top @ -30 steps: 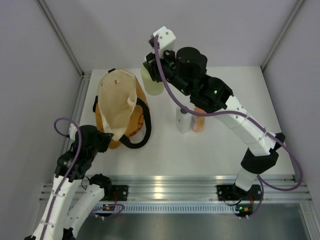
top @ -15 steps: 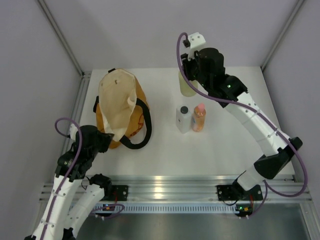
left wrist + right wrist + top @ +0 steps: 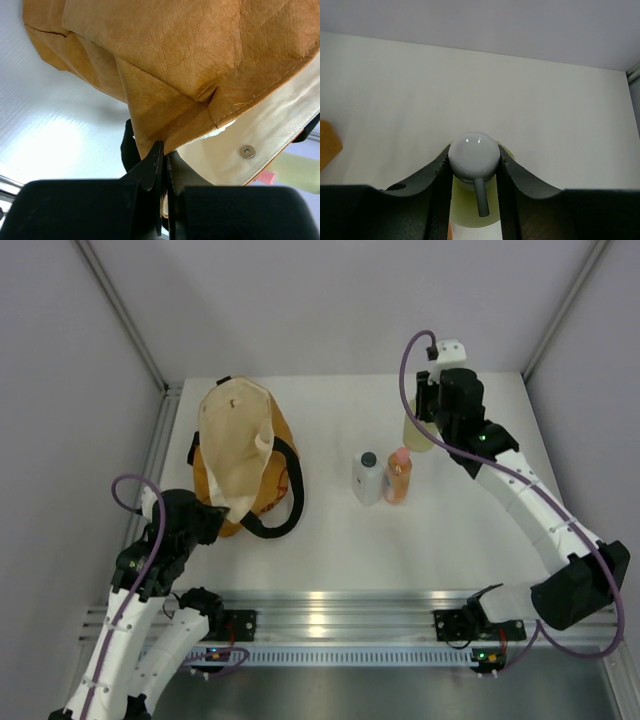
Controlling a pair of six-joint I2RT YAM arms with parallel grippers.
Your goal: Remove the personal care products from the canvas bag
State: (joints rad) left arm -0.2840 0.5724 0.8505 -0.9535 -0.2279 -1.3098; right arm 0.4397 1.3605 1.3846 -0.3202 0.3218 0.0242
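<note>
Canvas bag (image 3: pixel 230 450) open; clear bottle (image 3: pixel 367 478), orange bottle (image 3: pixel 398 477), green bottle (image 3: pixel 412 435) outside.

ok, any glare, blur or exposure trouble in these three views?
Top external: sharp, even light, soft shadows; one glare band on the metal rail. Left wrist: canvas bag crisp, table washed out bright, left claw a dark silhouette, pale green bottle behind soft. Right wrist: bottle's white cap shows small highlights, right claw underexposed.

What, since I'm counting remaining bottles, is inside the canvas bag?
Through the mouth of the canvas bag only cream lining shows, no bottle. Its depths are hidden by the folded lining.
</note>
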